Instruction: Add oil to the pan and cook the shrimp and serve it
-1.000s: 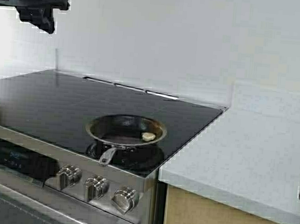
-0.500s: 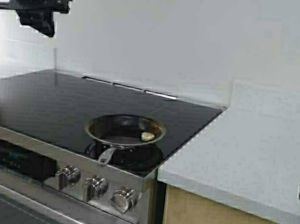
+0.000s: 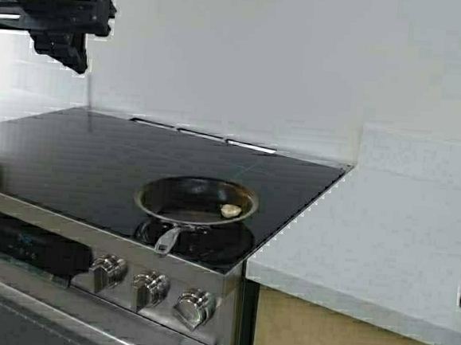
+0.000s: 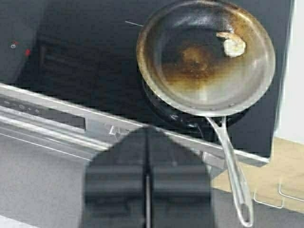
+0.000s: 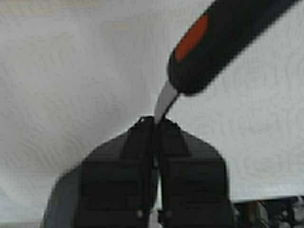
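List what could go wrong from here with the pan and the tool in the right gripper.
The pan sits at the stove's front edge, handle overhanging the knobs; a bump could tip it. The right gripper pinches only the thin metal neck of a black-handled utensil, which might slip or twist. The shrimp could scorch.

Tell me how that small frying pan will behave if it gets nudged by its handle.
The pan sits on glossy black stove glass, so it would probably slide or pivot rather than tip. It looks like rigid steel, unlikely to flex. The shrimp lies loose near the rim over a browned, possibly oily patch, so it may skid inside.
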Motion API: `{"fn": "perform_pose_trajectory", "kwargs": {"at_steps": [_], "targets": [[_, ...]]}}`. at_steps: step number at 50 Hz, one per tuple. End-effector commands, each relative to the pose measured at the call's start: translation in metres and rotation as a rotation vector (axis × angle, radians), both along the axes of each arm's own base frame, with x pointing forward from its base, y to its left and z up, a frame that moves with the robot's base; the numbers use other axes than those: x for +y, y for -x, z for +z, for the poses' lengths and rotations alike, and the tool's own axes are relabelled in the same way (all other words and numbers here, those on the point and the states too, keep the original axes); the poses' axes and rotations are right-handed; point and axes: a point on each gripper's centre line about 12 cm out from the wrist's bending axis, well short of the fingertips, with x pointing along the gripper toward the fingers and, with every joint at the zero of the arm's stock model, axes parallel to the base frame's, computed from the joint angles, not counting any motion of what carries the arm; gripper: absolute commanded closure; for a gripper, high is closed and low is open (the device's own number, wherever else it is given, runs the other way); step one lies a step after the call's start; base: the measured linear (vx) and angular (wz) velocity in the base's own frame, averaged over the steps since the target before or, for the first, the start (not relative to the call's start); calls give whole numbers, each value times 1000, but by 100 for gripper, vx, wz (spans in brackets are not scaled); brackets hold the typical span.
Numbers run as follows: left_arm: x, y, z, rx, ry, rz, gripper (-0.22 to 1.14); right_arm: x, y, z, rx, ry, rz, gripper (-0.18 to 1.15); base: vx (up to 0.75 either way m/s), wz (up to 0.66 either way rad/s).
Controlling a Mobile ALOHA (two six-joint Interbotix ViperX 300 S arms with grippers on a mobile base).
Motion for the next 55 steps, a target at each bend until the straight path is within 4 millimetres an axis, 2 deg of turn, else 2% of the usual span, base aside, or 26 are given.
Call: {"fn": "perform_pose_trajectory", "kwargs": {"at_steps": [1,5,13,21,30,44,48,55], "targets": [[-2,-4,8,-23,15,-2,89,-10,-12,13,-54,27,-35,9,0,0],[-2,-3,7,-21,14,-2,89,-10,-12,12,-53,26,-35,-7,0,0],[-2,-3,7,-20,14,-2,89,-13,-15,16,-64,34,-40,-6,0,0],[-2,-3,6,-18,13,-2,89,-21,-22,33,-116,87,-51,-6,0,0],[-2,-3,6,-18,14,-1,89,-32,-30,65,-213,185,-91,-6,0,0],[-2,-3,7,-17,21,3,89,-36,-36,111,-301,250,-104,-6,0,0],[-2,-3,7,-17,21,3,89,-32,-39,125,-326,248,-107,-5,0,0],[-2,-4,7,-20,19,1,89,-8,-59,158,-400,263,-42,-3,0,0]]}}
